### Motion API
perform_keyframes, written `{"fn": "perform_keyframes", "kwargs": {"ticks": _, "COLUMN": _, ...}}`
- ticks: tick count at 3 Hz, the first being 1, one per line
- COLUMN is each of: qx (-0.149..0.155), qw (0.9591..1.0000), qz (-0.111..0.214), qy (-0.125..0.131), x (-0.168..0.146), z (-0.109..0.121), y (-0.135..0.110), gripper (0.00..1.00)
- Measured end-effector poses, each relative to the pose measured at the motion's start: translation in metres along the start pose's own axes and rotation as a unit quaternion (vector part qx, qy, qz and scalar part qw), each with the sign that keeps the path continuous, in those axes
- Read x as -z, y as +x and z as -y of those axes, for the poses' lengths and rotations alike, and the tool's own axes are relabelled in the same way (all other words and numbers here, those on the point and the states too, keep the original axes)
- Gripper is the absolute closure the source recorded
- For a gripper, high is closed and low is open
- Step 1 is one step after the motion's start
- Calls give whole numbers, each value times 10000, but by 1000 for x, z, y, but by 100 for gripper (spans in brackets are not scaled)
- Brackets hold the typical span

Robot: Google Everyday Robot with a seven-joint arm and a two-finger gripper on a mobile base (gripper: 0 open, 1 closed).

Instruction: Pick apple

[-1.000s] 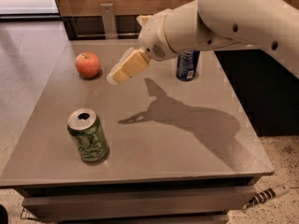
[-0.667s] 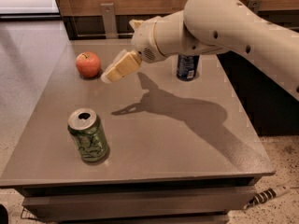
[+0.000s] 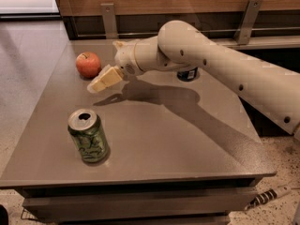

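The apple [image 3: 88, 64] is small, round and orange-red with a stem dimple. It sits on the grey table [image 3: 154, 139] at the far left. My gripper [image 3: 100, 83] reaches in from the right on a cream arm and hovers just right of and below the apple, close to it, not touching it. Its pale tip points down-left toward the table.
A green can [image 3: 89, 136] stands upright at the near left of the table. A blue can [image 3: 187, 73] stands at the back, mostly hidden behind my arm. A wooden wall with metal brackets runs behind the table. A cable lies on the floor at right.
My arm has swung left and lower, bringing the gripper from the table's middle back to right beside the apple. The apple and cans have not moved.
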State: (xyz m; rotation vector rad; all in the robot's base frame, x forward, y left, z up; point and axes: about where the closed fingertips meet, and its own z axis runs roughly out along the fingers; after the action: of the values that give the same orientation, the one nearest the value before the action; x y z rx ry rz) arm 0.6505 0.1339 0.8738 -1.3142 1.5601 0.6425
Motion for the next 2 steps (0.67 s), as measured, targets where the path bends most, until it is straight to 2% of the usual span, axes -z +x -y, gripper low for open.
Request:
{"fn": "perform_keyframes", "kwargs": {"ticks": 1, "qx": -175, "qw": 9997, "qz": 195, "qy": -29, "x": -21, "z": 3, "y": 15, "gripper": 0}}
{"fn": "perform_keyframes", "kwargs": {"ticks": 2, "qx": -391, "qw": 9982, "qz": 456, "qy": 72, "x": -44, "z": 8, "y": 18, "gripper": 0}}
